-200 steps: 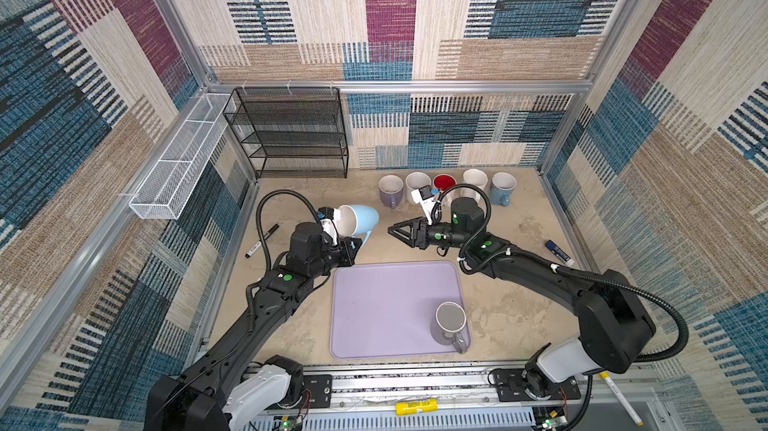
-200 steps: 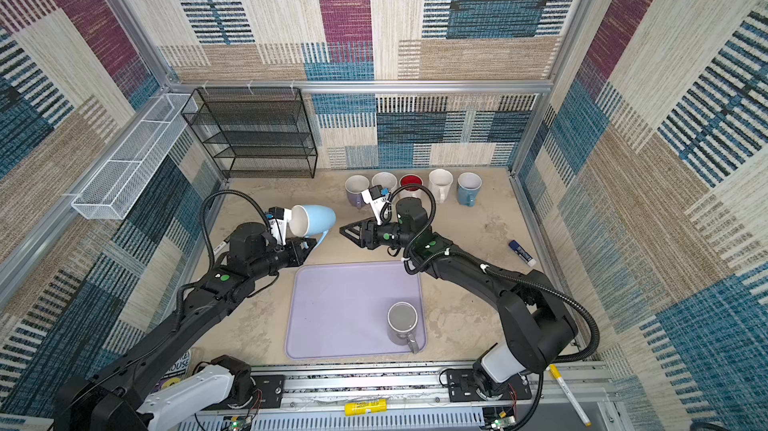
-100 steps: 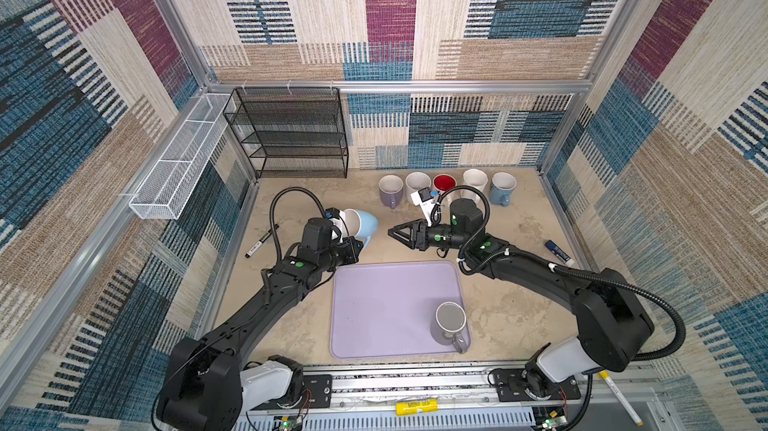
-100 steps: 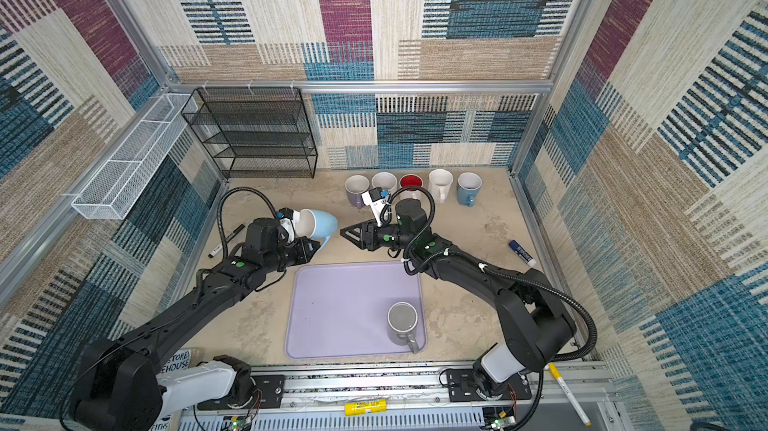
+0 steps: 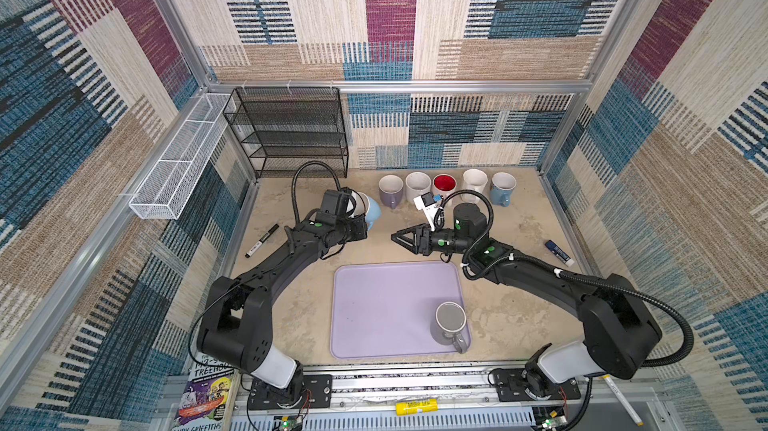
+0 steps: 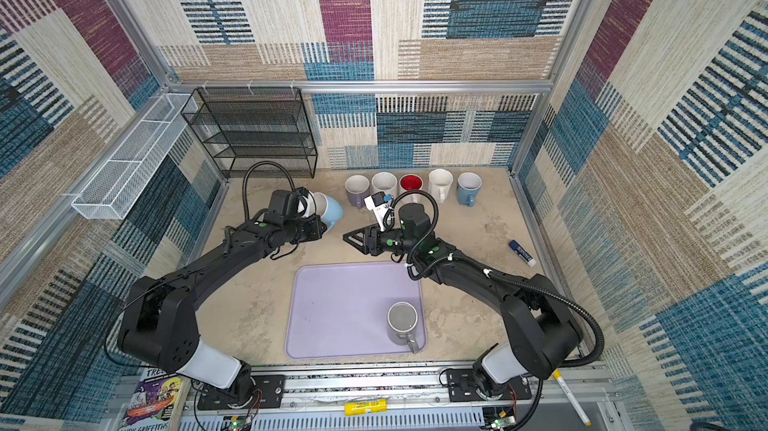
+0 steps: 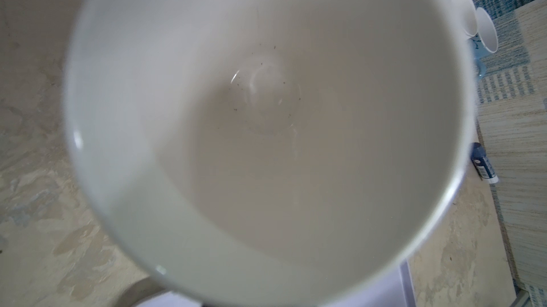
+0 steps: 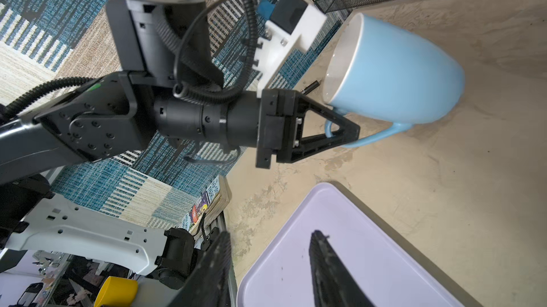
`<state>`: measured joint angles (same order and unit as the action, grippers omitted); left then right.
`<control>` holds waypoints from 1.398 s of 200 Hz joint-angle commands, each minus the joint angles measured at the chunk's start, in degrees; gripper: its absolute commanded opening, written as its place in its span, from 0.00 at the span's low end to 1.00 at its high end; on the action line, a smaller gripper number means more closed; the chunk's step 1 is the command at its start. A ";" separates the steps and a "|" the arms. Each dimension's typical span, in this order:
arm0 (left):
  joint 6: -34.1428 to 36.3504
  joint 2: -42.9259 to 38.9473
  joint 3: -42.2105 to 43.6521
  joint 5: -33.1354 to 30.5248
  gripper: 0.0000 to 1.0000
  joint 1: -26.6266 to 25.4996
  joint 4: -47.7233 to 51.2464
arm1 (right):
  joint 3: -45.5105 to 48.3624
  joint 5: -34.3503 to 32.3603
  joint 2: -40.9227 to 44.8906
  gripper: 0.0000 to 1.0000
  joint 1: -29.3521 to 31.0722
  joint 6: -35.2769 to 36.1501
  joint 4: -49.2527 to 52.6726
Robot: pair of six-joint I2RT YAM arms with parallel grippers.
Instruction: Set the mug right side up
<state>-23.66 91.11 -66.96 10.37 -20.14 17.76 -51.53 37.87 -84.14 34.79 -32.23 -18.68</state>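
The mug (image 5: 371,208) (image 6: 333,208) is light blue outside and white inside. It hangs tipped on its side near the back left of the table. My left gripper (image 5: 362,228) (image 8: 351,134) is shut on its handle (image 8: 376,138). In the left wrist view the mug's white inside (image 7: 266,113) fills the picture and hides the jaws. The mug's mouth faces the left arm. My right gripper (image 5: 395,237) (image 6: 347,237) (image 8: 270,234) stands open and empty a short way to the mug's right, pointing at it.
A lilac tray (image 5: 374,304) lies at front centre with an upside-down grey mug (image 5: 451,319) in its corner. Several mugs (image 5: 444,188) line the back wall beside a black wire rack (image 5: 291,134). A marker (image 5: 262,240) lies left, a blue stick (image 5: 559,251) right.
The left arm has stretched out and carried the mug a little toward the back, lower over the table. The right gripper has hardly moved.
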 commanded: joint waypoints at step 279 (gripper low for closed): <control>2.47 36.79 -46.39 -14.20 0.00 2.04 29.09 | 4.77 -2.67 7.76 0.47 -0.06 2.94 3.03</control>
<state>-20.38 126.21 -110.08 -2.81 -18.13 45.89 -46.35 35.79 -76.77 34.76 -30.11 -15.73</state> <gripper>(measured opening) 0.146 0.471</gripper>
